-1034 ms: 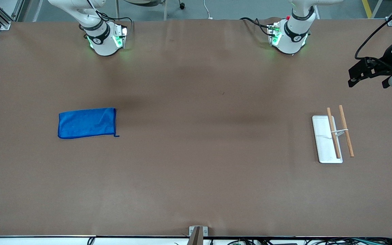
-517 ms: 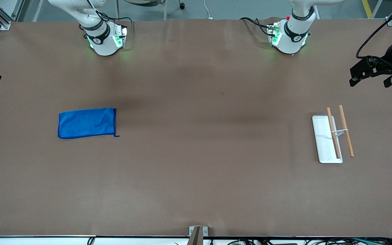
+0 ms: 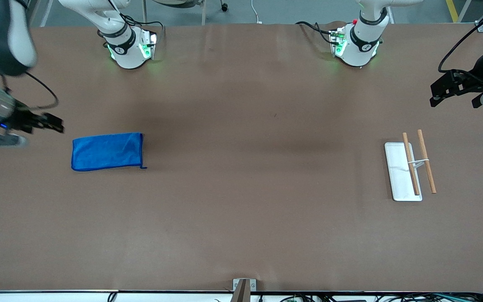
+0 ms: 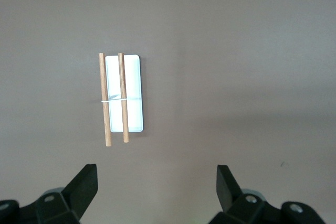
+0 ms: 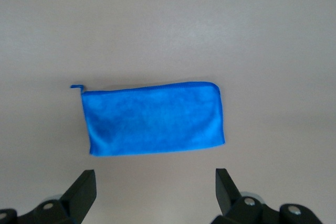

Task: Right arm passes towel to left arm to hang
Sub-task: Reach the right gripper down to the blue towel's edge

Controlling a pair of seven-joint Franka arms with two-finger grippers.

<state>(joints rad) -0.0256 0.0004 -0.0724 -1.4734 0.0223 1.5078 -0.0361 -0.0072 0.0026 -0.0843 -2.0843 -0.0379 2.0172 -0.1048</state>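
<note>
The towel is lying flat on the counter, left of frame centre, while the right end effector is hovering released beside it, needing to descend and pinch an edge; the left end effector, also released, is waiting above the rack.

A flat white rectangular rack base lies on the brown table covering at about three o'clock in the front view. Two slim wooden rods, parallel, joined by a thin white crosspiece, sit above it.
</note>
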